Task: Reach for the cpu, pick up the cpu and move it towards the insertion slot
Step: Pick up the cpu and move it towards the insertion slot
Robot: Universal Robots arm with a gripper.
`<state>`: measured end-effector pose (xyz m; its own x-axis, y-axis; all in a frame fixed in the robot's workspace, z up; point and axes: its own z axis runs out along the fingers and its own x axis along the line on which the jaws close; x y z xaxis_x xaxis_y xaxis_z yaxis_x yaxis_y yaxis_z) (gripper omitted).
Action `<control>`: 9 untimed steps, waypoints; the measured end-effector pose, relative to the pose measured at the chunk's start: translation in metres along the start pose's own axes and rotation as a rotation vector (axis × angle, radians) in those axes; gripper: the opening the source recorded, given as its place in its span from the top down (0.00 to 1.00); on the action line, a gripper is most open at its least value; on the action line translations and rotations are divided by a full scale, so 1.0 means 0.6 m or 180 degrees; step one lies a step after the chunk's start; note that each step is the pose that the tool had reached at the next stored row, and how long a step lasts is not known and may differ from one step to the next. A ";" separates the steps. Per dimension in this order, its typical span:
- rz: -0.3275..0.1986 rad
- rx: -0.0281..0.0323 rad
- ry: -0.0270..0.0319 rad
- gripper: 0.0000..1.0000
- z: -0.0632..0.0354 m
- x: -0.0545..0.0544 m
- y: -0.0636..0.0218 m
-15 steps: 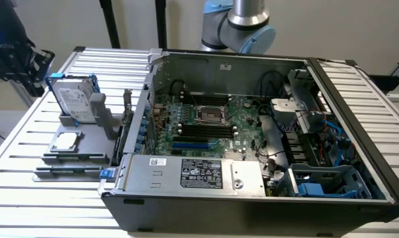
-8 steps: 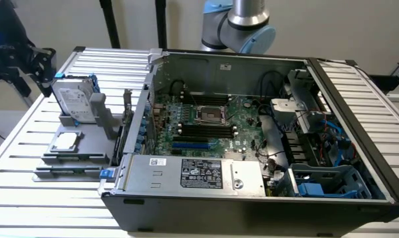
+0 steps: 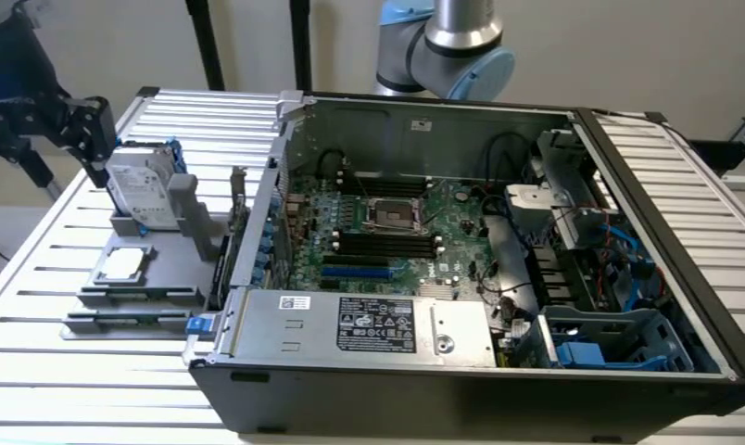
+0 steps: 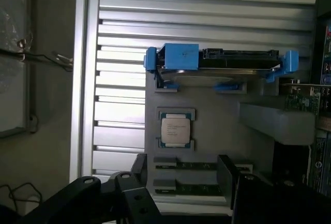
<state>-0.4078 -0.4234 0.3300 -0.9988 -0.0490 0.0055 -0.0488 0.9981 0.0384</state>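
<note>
The cpu (image 3: 123, 264) (image 4: 176, 129) is a small square chip with a silver top, lying flat in a recess of the grey holder (image 3: 162, 315) on the exterior view's left, outside the computer. My black gripper (image 3: 86, 139) (image 4: 182, 178) hangs high above that holder, beside the upright hard drive, well apart from the chip. Its two fingers (image 4: 138, 169) stand apart with nothing between them. The insertion slot (image 3: 395, 215) is a square socket with a shiny frame and dark centre on the motherboard inside the open case.
An upright silver hard drive with blue rails (image 3: 144, 185) (image 4: 222, 61) stands on the holder just behind the chip. Two memory sticks (image 4: 186, 166) lie in the holder's front grooves. The case's wall (image 3: 268, 213) rises between the holder and the motherboard. A slatted metal table (image 3: 51, 278) carries everything.
</note>
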 end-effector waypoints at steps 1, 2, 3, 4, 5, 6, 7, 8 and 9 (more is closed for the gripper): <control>0.0000 0.0000 0.0000 0.35 0.003 0.000 0.000; 0.0000 0.0000 0.0000 0.35 0.006 0.000 0.000; 0.0000 0.0000 0.0000 0.35 0.009 0.000 0.000; 0.0000 0.0000 0.0000 0.35 0.012 0.000 -0.001; 0.0000 0.0000 0.0000 0.35 0.015 0.000 -0.001; 0.0000 0.0000 0.0000 0.35 0.018 0.000 -0.001; 0.0000 0.0000 0.0000 0.35 0.021 0.000 -0.001; 0.0000 0.0000 0.0000 0.35 0.024 0.000 -0.001; 0.0000 0.0000 0.0000 0.35 0.027 0.000 -0.001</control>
<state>-0.4078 -0.4235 0.3137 -0.9988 -0.0491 0.0054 -0.0488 0.9981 0.0385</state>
